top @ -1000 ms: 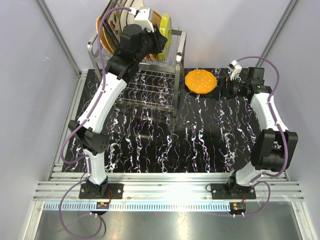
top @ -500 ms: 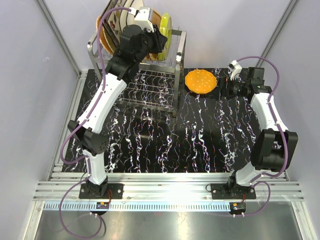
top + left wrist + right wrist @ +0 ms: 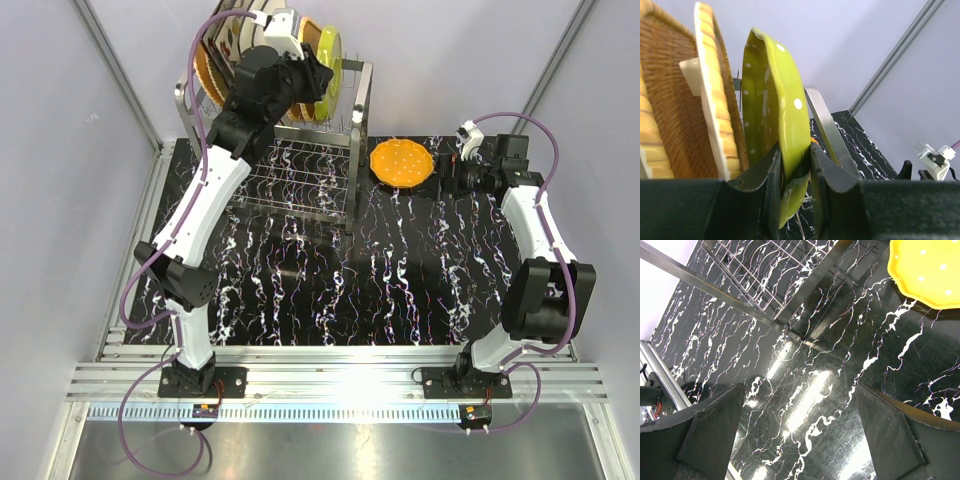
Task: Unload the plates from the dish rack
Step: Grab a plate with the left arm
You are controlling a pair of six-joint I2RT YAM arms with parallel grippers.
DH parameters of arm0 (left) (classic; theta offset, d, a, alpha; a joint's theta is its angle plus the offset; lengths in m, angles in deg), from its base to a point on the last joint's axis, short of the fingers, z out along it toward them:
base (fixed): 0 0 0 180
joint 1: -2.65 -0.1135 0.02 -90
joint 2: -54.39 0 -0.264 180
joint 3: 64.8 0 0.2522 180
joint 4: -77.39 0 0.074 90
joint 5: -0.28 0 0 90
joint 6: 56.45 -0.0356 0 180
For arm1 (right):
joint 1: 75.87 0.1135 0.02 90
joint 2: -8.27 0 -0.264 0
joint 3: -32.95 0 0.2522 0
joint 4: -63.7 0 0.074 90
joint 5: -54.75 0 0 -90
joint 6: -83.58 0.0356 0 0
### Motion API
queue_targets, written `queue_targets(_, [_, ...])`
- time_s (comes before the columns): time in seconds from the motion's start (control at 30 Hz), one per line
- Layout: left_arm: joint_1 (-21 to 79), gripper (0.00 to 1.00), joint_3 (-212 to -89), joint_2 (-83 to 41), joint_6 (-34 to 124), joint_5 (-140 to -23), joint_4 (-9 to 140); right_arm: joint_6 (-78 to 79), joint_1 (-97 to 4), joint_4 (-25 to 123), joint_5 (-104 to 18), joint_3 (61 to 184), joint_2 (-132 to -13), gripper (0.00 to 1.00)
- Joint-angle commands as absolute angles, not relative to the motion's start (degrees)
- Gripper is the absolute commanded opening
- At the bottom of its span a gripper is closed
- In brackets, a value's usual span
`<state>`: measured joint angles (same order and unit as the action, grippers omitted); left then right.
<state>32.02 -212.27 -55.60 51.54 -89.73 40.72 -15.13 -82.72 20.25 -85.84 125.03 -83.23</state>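
Note:
The steel dish rack (image 3: pixel 352 122) stands at the back left of the table. My left gripper (image 3: pixel 318 82) is at its top right end, shut on the rim of a green dotted plate (image 3: pixel 331 58) that stands on edge. In the left wrist view the fingers (image 3: pixel 771 182) pinch that plate (image 3: pixel 775 95), with a wicker plate (image 3: pixel 715 105) right beside it. More wicker (image 3: pixel 210 70) and cream plates (image 3: pixel 262 18) stand further left. An orange dotted plate (image 3: pixel 402 162) lies flat on the table. My right gripper (image 3: pixel 452 178) is open and empty just right of it.
The rack's wire lower shelf (image 3: pixel 300 182) and steel leg (image 3: pixel 765 315) reach toward the table's middle. The right wrist view shows the orange plate's edge (image 3: pixel 930 270) at top right. Frame posts and grey walls close in the back and sides.
My left gripper has risen a little and drawn back with the green plate in its grip. The right arm has not moved.

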Motion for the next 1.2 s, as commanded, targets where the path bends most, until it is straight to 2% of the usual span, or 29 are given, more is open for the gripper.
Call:
queue_targets(0.0, [30.69, 0.0, -217.16, -52.66, 50.07, -93.41, 52.21, -14.68, -82.55, 21.55, -87.45, 126.25, -80.76, 1.0])
queue_targets(1.17, [29.99, 0.0, -221.38, -49.85, 61.04, -95.96, 57.48, -13.72, -82.55, 20.94, -89.12, 128.62, -80.59, 1.0])
